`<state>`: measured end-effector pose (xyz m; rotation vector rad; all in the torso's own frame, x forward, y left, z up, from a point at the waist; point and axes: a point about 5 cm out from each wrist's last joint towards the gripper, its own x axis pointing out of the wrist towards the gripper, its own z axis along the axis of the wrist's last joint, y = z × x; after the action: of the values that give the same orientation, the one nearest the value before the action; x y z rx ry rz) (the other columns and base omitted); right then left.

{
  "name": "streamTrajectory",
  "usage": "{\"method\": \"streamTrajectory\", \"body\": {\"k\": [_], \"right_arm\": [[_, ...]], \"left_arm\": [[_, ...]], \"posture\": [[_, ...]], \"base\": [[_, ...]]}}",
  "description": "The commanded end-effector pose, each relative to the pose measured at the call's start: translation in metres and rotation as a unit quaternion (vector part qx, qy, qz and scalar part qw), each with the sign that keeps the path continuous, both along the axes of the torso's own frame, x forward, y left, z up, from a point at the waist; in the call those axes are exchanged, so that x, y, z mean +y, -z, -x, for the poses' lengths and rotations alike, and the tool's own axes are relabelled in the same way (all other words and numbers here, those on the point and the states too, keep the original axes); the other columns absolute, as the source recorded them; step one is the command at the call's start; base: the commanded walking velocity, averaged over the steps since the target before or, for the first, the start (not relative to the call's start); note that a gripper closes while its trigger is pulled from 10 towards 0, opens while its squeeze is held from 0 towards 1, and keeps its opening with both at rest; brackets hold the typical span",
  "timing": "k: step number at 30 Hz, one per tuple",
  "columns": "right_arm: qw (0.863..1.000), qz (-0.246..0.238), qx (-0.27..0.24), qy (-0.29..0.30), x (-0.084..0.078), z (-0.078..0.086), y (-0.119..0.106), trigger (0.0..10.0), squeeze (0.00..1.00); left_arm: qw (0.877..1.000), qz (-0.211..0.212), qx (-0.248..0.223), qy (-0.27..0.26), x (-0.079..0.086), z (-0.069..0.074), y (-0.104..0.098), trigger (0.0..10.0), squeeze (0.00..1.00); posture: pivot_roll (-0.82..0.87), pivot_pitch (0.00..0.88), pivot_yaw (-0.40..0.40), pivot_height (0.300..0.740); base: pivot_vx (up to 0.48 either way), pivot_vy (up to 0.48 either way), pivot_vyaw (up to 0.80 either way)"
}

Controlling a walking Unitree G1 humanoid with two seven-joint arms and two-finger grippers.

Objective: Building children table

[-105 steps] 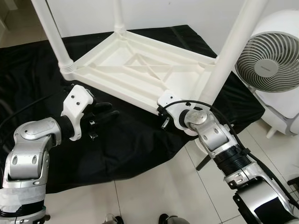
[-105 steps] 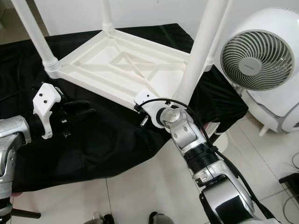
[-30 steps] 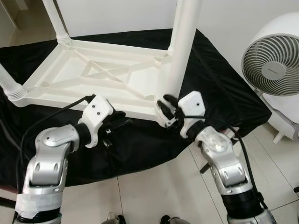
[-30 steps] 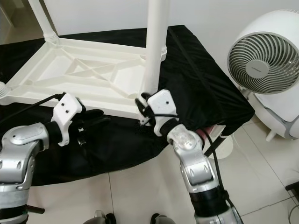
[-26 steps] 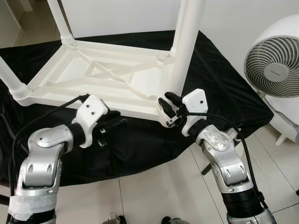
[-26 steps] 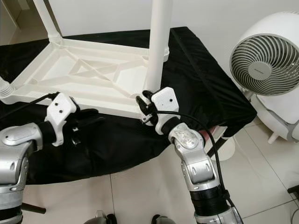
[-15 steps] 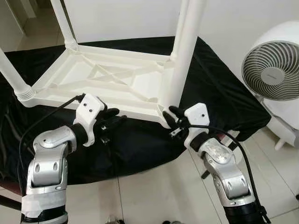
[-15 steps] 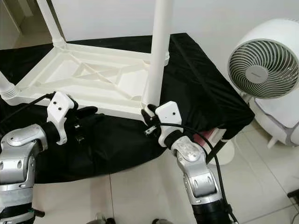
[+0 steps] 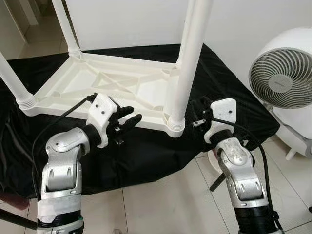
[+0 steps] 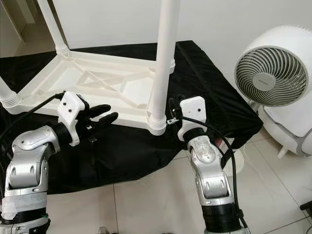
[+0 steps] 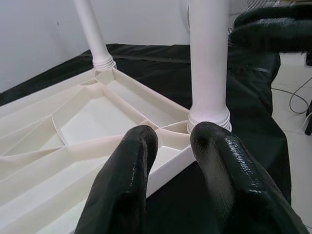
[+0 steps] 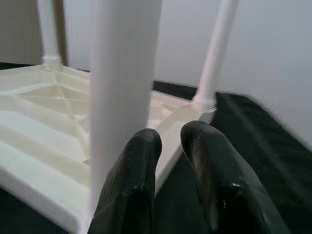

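The white plastic children's table (image 9: 58, 92) lies upside down on a black cloth (image 9: 146, 151), legs pointing up. Its near right leg (image 9: 189, 63) stands in the corner socket (image 9: 176, 125). My left gripper (image 9: 129, 115) hovers at the table's front rim, open, nothing between its fingers (image 11: 136, 161). My right gripper (image 9: 199, 111) is just right of that leg, a little above the cloth. Its fingers (image 12: 141, 161) are slightly apart and hold nothing; the leg (image 12: 124, 87) stands beside them.
A white round fan (image 9: 282, 80) stands on the tiled floor at the right, close to my right arm. Other table legs rise at the near left (image 9: 12, 80) and far left (image 9: 66, 29). Bare tiles (image 9: 161, 204) lie in front of the cloth.
My right gripper has drawn back from the leg's base to the leg's right side. The left gripper has come up to the table's front rim. The camera has shifted slightly.
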<state>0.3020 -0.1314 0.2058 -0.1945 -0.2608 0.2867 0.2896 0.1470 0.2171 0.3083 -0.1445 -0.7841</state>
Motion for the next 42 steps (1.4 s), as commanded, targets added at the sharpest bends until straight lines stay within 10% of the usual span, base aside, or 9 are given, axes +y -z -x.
{"method": "streamTrajectory", "body": {"k": [1, 9, 10, 29, 30, 42], "right_arm": [[0.998, -0.021, 0.047, -0.03, 0.005, -0.007, 0.008, 10.0, 0.0], [0.981, -0.059, 0.112, -0.146, 0.019, -0.012, 0.013, 10.0, 0.0], [0.984, -0.055, 0.105, -0.137, 0.018, -0.013, 0.012, 10.0, 1.0], [0.975, 0.046, 0.099, -0.195, 0.015, -0.003, 0.019, 10.0, 1.0], [0.973, 0.053, 0.101, -0.202, 0.015, -0.003, 0.019, 10.0, 0.0], [0.977, 0.099, 0.078, -0.171, 0.036, -0.035, 0.003, 10.0, 0.0]], "left_arm": [[0.981, 0.04, -0.047, -0.182, 0.018, -0.01, -0.007, 10.0, 0.0], [0.986, 0.029, -0.048, -0.154, 0.019, -0.005, -0.012, 10.0, 0.0], [0.986, 0.027, -0.05, -0.155, 0.019, -0.004, -0.012, 10.0, 0.0], [0.988, 0.028, -0.039, -0.146, 0.014, 0.001, -0.005, 10.0, 0.0], [0.988, 0.028, -0.039, -0.146, 0.014, 0.001, -0.005, 10.0, 0.0], [0.986, 0.028, -0.04, -0.157, 0.016, -0.001, -0.006, 10.0, 0.0]], "posture": [[-0.08, 0.016, 0.031, 0.74], [-0.07, 0.005, 0.029, 0.74], [-0.06, 0.0, 0.024, 0.74], [-0.06, 0.006, 0.025, 0.74], [-0.06, 0.006, 0.025, 0.74], [-0.04, 0.023, 0.023, 0.74]], "base": [[0.0, 0.0, 0.0], [0.0, 0.0, 0.0], [0.0, 0.0, 0.0], [0.0, 0.0, 0.0], [0.0, 0.0, 0.0], [0.0, 0.0, 0.0]]}}
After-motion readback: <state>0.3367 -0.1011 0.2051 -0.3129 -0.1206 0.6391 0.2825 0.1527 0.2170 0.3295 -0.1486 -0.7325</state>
